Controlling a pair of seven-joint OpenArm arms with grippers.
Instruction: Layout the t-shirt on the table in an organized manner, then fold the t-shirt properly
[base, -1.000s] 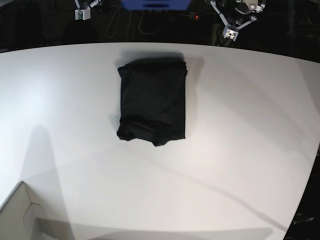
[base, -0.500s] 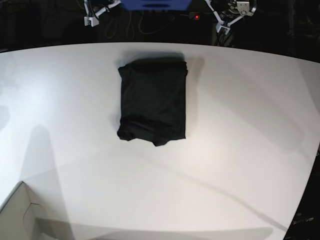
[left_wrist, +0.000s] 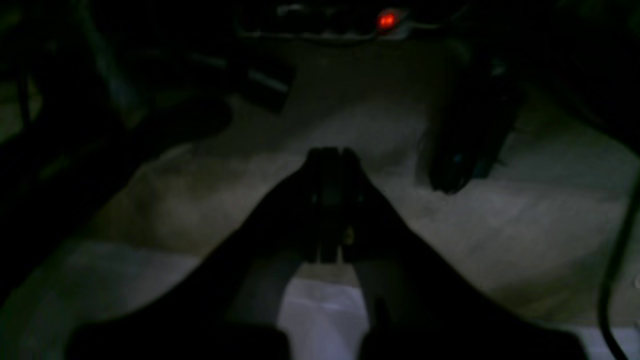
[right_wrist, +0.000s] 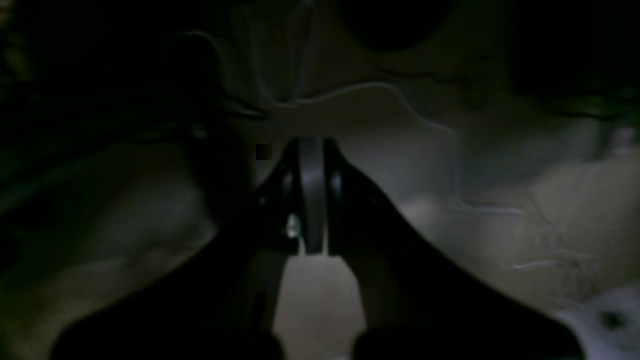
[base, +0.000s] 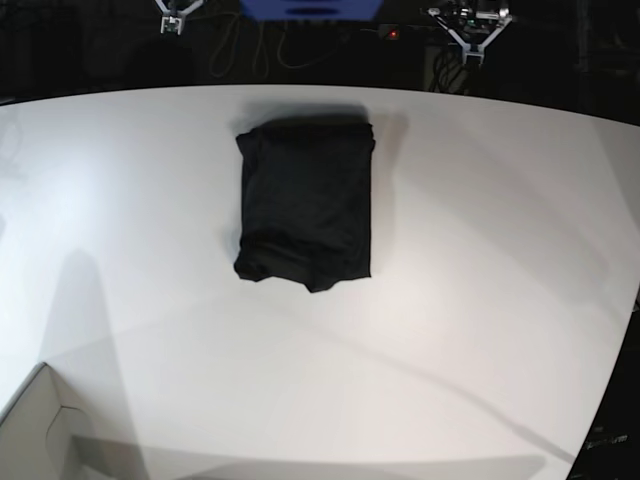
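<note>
At the near left corner of the base view, a pale cardboard box corner (base: 40, 425), jutting in over the white table (base: 480, 300). Beyond it, on the bare tabletop toward the far edge and a little left of centre, the black t-shirt (base: 305, 205), folded into a compact upright rectangle, its near hem slightly rumpled and uneven, its far edge squared off and lying close to the table's curved far rim. Well apart from the cloth, past that rim and high against the dark background, both arms drawn up and back: the right gripper (base: 172, 22) at the upper left of the base view, the left gripper (base: 470, 40) at the upper right, neither touching shirt nor table. Seen from the left wrist, the left gripper (left_wrist: 330, 160) with its two dark fingers pressed flat together, nothing between them, pointed out over a dim floor toward a small red light (left_wrist: 386, 21). Seen from the right wrist, the right gripper (right_wrist: 311, 150) likewise closed tight and empty, fingers meeting along a pale centre strip, aimed at a murky floor crossed by a thin light cable (right_wrist: 430, 122). Too dark in both wrist views to make out anything else with certainty.
</note>
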